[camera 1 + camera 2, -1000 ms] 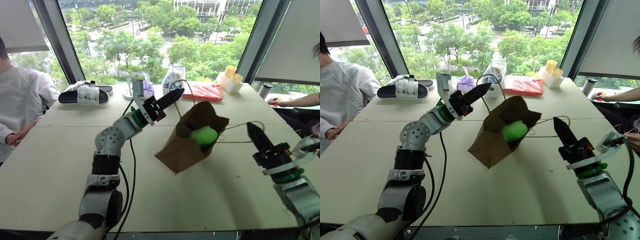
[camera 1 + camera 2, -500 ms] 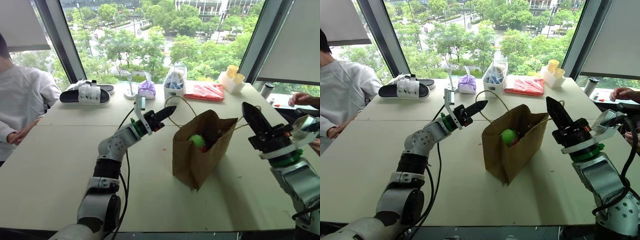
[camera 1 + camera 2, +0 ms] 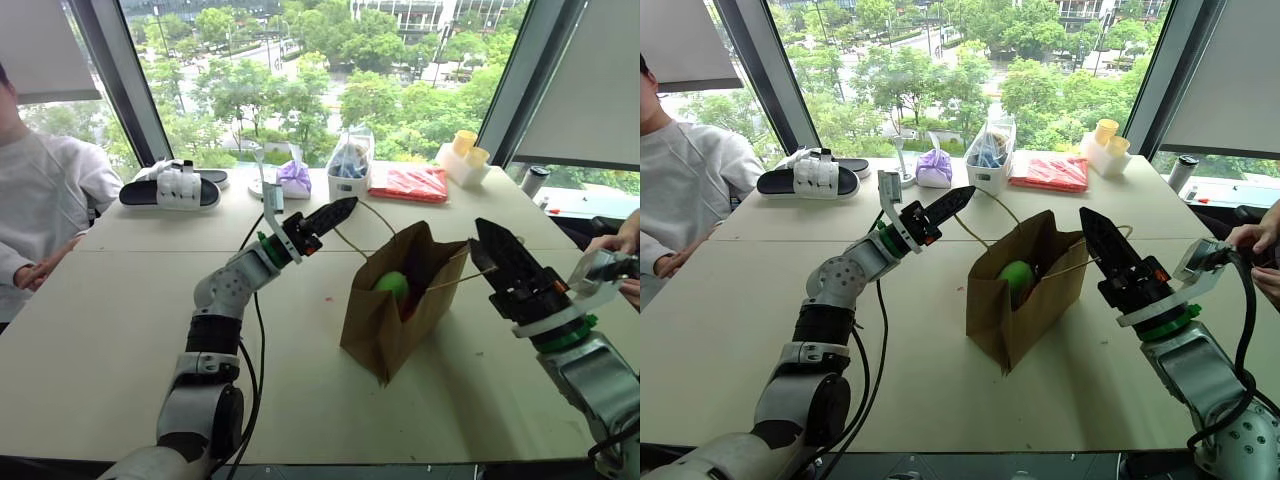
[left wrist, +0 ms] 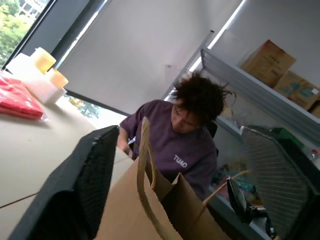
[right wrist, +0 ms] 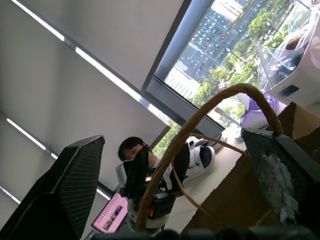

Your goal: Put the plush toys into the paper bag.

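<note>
paper bag (image 3: 385,325) interior: mostly hidden by its brown walls.
light green plush toy (image 3: 392,284): only its upper curve shows above the bag's rim.
orange plush toy: a reddish sliver beside the green one, too small to tell.
left gripper (image 4: 75,200) in its wrist view: one finger cut off by the bottom edge.
seated person (image 3: 40,215) at the table's left: cut off by the frame edge.
clear plastic bag (image 3: 347,160) contents: bluish, too small to identify.
</note>
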